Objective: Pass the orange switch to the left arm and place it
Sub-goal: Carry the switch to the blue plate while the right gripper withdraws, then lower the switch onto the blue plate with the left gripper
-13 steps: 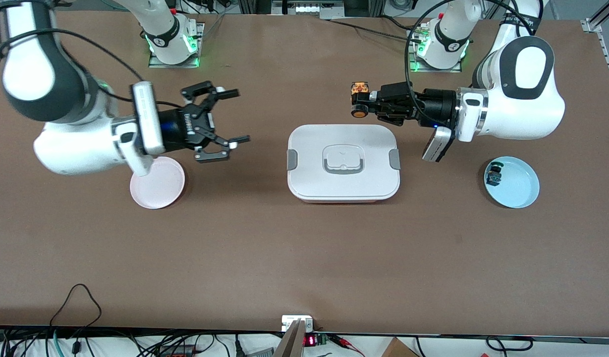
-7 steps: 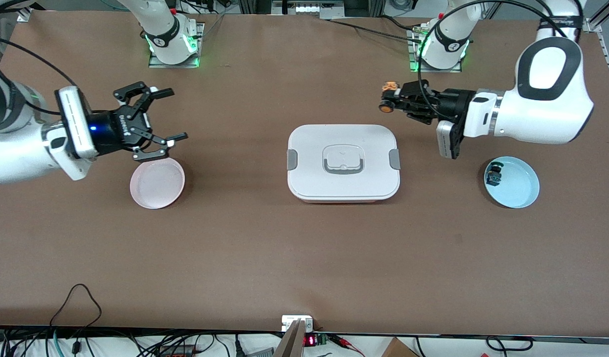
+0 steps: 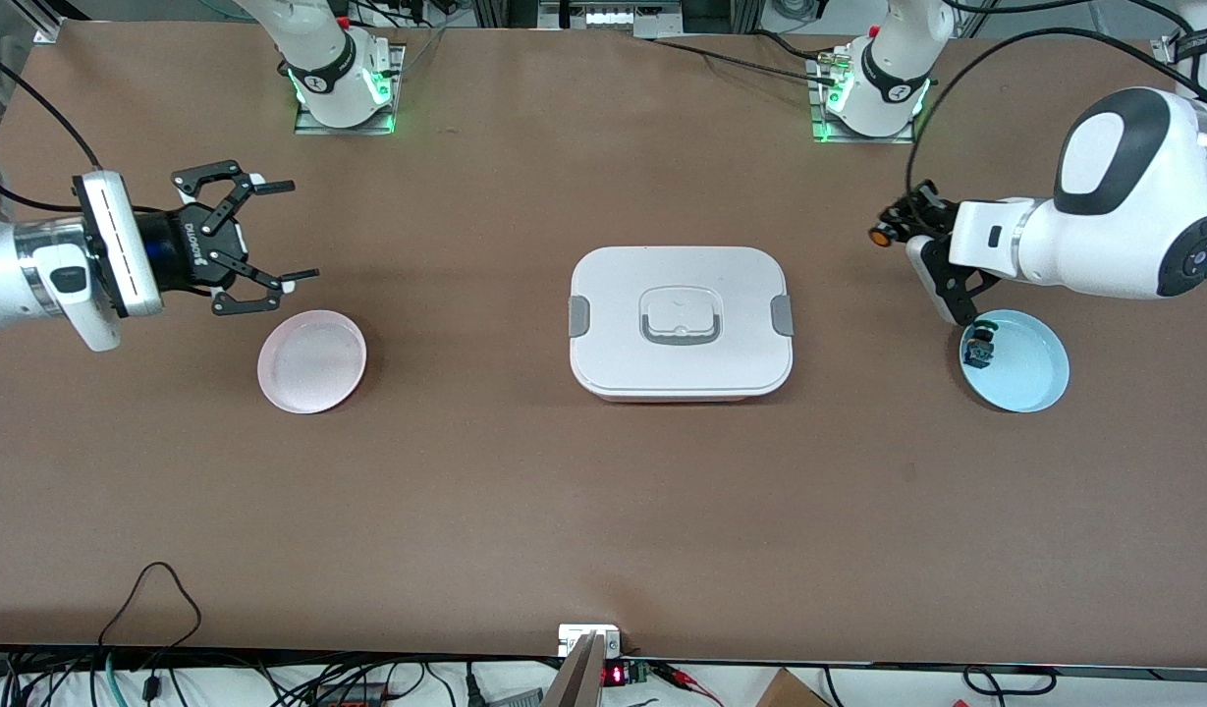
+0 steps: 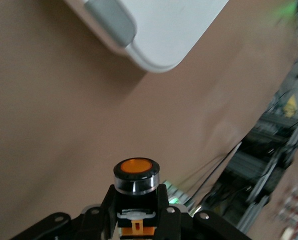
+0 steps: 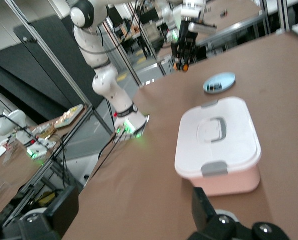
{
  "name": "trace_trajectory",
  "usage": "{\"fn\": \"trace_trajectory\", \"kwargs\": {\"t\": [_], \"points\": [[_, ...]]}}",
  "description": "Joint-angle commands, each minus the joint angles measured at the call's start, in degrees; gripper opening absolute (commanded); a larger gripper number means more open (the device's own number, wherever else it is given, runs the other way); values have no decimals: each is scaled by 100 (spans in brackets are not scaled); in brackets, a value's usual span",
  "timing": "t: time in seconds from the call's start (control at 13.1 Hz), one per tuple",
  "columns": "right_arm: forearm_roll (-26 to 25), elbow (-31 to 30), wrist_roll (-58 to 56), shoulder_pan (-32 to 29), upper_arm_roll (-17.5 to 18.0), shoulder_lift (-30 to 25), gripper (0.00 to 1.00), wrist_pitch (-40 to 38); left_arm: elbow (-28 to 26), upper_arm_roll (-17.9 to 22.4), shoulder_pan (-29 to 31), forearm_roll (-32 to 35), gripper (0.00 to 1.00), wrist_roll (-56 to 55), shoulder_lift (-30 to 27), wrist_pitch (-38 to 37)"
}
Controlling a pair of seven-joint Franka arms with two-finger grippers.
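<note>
While the left gripper (image 3: 893, 228) hangs in the air over the table (image 3: 603, 511) near the left arm's end, its fingers are clamped on the orange switch (image 4: 135, 176), whose orange cap points away from the wrist. In the front view the switch shows only as a small orange dot, so its tilt is hard to judge there. The box (image 3: 680, 321) sits closed at the middle of the table, well apart from both grippers. A blue plate (image 3: 1025, 368) lies near the left arm's end, with a small dark switch (image 3: 978, 348) at its rim. The right gripper (image 3: 259, 231) hovers above a pink plate (image 3: 311, 361) near the right arm's end, its fingers spread wide and holding nothing.
</note>
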Motion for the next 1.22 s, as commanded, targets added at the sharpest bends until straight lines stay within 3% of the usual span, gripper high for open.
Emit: {"fn": "trace_trajectory", "kwargs": {"t": [0.0, 0.38, 0.69, 0.92, 1.14], "points": [[-743, 346, 575, -15, 9, -113, 100, -174, 133, -77, 2, 1299, 14, 942, 255, 404], [-2114, 347, 2384, 37, 79, -850, 100, -77, -78, -68, 168, 2866, 14, 2138, 379, 1108], [-3651, 294, 3983, 537, 97, -1553, 100, 20, -649, -68, 888, 3552, 13, 2991, 677, 2741], [-4583, 207, 5238, 845, 97, -1835, 100, 2, -747, -68, 1424, 3598, 10, 3931, 1142, 3656], [-5042, 39, 5780, 873, 89, -1915, 100, 115, -747, -59, 1768, 3606, 10, 4223, 1530, 4167]]}}
